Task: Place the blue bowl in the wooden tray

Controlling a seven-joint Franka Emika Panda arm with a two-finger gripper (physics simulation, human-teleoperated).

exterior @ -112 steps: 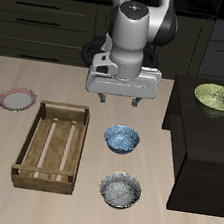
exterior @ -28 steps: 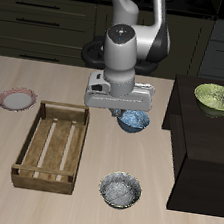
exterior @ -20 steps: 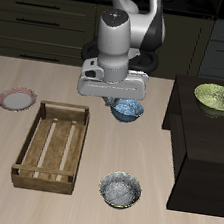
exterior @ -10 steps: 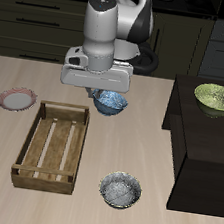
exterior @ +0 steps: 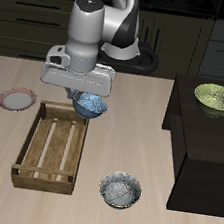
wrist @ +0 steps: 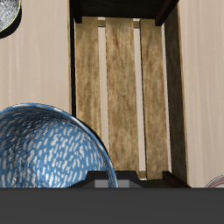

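Holding the blue bowl [exterior: 90, 105] clear of the table, the gripper [exterior: 87, 96] hangs over the back end of the tray [exterior: 27, 159], its fingers closed on the bowl's rim. The fingers themselves are mostly hidden behind the wrist housing in the exterior view, and the wrist view shows a dark strip of the hand and the fingertips at the bowl's rim; the grip shows from the bowl hanging in the air under the hand. The bowl is tilted, its mottled inside partly facing the front. In the wrist view the bowl [wrist: 48, 149] fills the space beside the fingers, and the tray's slatted floor [wrist: 122, 87] lies right below, with its dark walls around three sides.

The bowl sits just under the hand and slightly toward the table's middle, above the tray's back wall and near its corner, not touching the wood.

Around it: a grey-rimmed bowl [exterior: 120, 190] rests on the table near the front edge, apart from the tray. A small pink-rimmed plate [exterior: 17, 99] lies beyond the tray's other side, farther back; a rim of it shows in the wrist view [wrist: 8, 13]. A green bowl [exterior: 217, 99] stands on a dark cabinet [exterior: 204, 157], well apart. Nothing lies inside the tray or between it and the bowl.
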